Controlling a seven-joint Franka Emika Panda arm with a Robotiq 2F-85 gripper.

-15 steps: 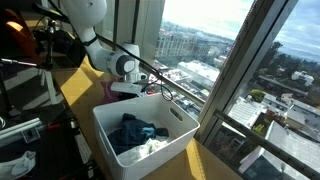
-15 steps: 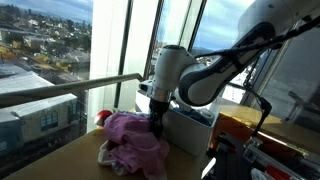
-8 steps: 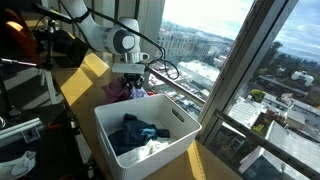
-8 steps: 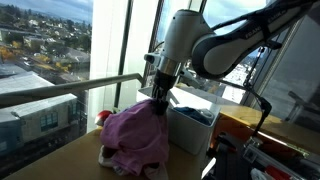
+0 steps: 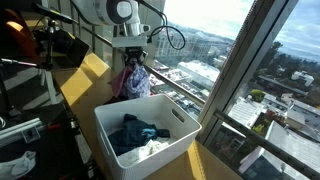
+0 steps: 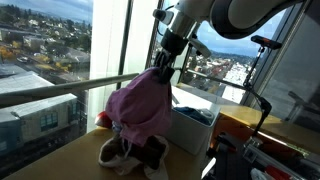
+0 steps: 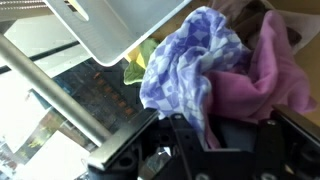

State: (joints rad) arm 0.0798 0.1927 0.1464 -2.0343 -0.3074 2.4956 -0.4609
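Wrist view: pink garment (image 7: 270, 75), bunched with a lilac patterned cloth (image 7: 180, 75), pinched in the closed claw (image 7: 212, 135). In an exterior view it hangs over the tabletop (image 6: 60, 160) window edge, beside the white bin (image 6: 190, 128). Risk: the thin pinch slips, or a trailing hem snags the bin rim.

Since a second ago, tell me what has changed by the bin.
The end effector rose, shut on the pink garment, pulling it up beside the white bin so that it now hangs from the grip. The bin and the dark clothes in it stayed put.
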